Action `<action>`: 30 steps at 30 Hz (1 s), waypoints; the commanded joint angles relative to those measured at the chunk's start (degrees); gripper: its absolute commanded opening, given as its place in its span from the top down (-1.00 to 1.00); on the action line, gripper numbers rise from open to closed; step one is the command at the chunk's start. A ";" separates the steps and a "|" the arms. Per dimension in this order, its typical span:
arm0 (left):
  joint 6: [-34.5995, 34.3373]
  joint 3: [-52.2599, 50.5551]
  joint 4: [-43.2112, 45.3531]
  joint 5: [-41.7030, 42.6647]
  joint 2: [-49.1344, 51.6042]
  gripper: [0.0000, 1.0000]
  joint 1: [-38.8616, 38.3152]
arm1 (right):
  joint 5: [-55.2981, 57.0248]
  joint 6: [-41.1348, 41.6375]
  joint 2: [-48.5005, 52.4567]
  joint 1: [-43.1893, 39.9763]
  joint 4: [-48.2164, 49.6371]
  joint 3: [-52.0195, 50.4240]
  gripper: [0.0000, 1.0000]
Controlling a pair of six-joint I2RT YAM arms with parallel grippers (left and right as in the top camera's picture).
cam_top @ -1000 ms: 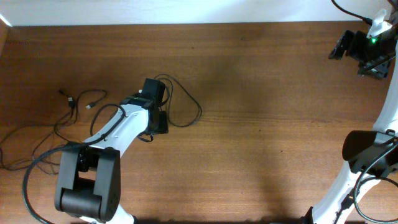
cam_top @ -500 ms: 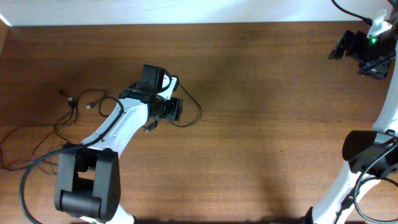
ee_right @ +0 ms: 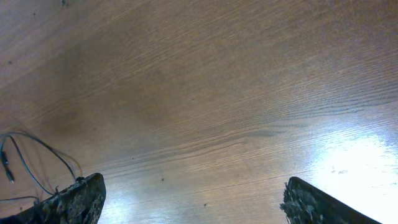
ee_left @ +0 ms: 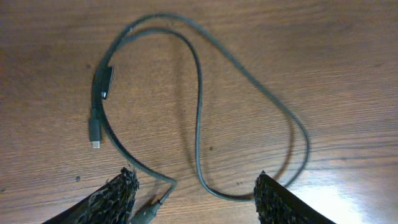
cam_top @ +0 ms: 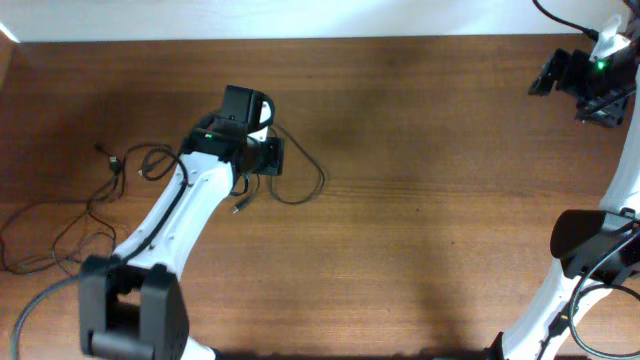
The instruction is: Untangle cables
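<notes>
One thin black cable lies in a loose loop on the wooden table, just right of my left gripper. A plug end lies below the gripper. In the left wrist view the loop lies spread out in front of my open, empty left gripper. One plug lies to the left and another plug sits by the left finger. More thin cables lie loose at the table's left. My right gripper is open and empty, raised at the far right corner.
The right wrist view shows bare wood between the open right gripper's fingers, with cable strands at its far left edge. The white wall edge runs along the table's back. The right arm's base stands at the right edge.
My left gripper has moved from over the loop's lower left toward the table's back and turned. The cable loop stays flat on the table. The right arm has not moved.
</notes>
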 commanded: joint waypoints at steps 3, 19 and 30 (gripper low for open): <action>-2.69 -0.28 2.16 -1.68 8.70 -0.29 -0.07 | -0.09 -0.63 -1.07 0.37 -0.33 0.50 -0.86; -3.52 7.54 -2.05 -0.81 6.58 -0.19 -0.35 | -0.09 -0.63 -1.07 0.37 -0.33 0.50 -0.86; -6.75 2.19 -3.78 -7.30 7.52 -0.35 -0.35 | -0.09 -0.63 -1.07 0.37 -0.35 0.50 -0.85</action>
